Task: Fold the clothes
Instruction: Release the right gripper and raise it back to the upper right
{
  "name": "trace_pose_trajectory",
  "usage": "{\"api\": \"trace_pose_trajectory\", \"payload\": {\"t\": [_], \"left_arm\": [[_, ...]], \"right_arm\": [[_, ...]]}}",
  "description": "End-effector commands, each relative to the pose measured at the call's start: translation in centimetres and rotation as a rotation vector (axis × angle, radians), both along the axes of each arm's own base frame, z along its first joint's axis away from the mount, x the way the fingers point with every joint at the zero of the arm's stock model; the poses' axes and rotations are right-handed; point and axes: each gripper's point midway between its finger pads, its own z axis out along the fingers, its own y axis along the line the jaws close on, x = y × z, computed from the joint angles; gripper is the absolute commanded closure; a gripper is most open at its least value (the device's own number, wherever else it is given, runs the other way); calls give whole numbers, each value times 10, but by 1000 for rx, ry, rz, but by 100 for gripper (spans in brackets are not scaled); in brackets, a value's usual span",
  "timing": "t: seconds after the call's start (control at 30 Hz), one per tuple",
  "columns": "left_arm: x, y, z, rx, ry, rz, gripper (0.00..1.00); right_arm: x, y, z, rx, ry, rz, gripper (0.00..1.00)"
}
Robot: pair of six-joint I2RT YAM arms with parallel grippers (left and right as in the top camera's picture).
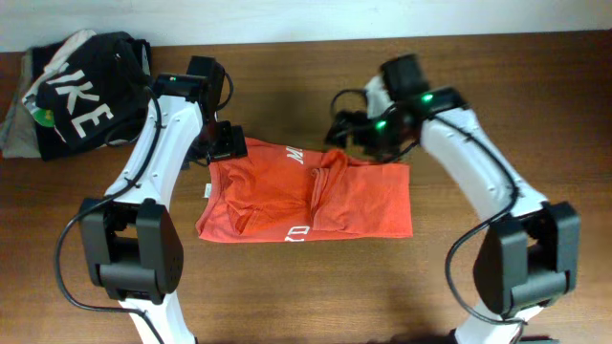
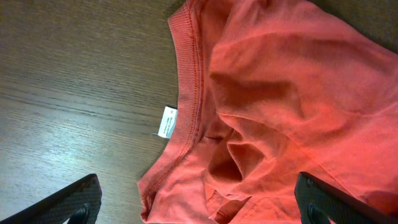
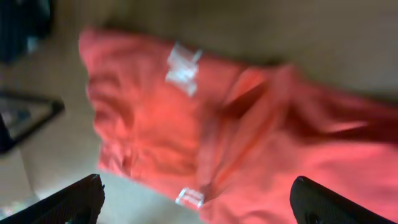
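Below the spread right gripper (image 3: 199, 200), the rumpled T-shirt (image 3: 261, 149), unheld.

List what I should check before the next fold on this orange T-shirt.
1. Left gripper open, holding nothing: ok.
2. Right gripper open, holding nothing: ok, though its view is blurred.
3. T-shirt lying flat: not ok, cloth is bunched near the middle.
4. Collar and neck label showing in the left wrist view: ok.
5. Black garment apart from the T-shirt: ok.
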Motion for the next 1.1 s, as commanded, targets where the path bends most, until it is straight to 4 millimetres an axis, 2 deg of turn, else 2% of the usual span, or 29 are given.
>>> {"api": "trace_pose_trajectory", "payload": {"t": [0.0, 0.23, 0.4, 0.63, 0.93, 1.07], "left_arm": [[0, -1, 3, -5, -6, 1, 1], [1, -1, 3, -5, -10, 1, 1], [2, -1, 3, -6, -14, 1, 1], [2, -1, 3, -6, -15, 1, 1], [13, -3, 4, -12, -59, 1, 1], [13, 3, 5, 23, -64, 5, 1]], "right_arm": [[21, -58, 6, -32, -29, -133, 1], [36, -174, -7, -255, -32, -399, 1], [31, -235, -10, -371, -22, -532, 1], [26, -266, -11, -401, -11, -603, 1], [27, -266, -11, -400, -13, -603, 1], [27, -266, -11, -400, -13, -603, 1]]}}
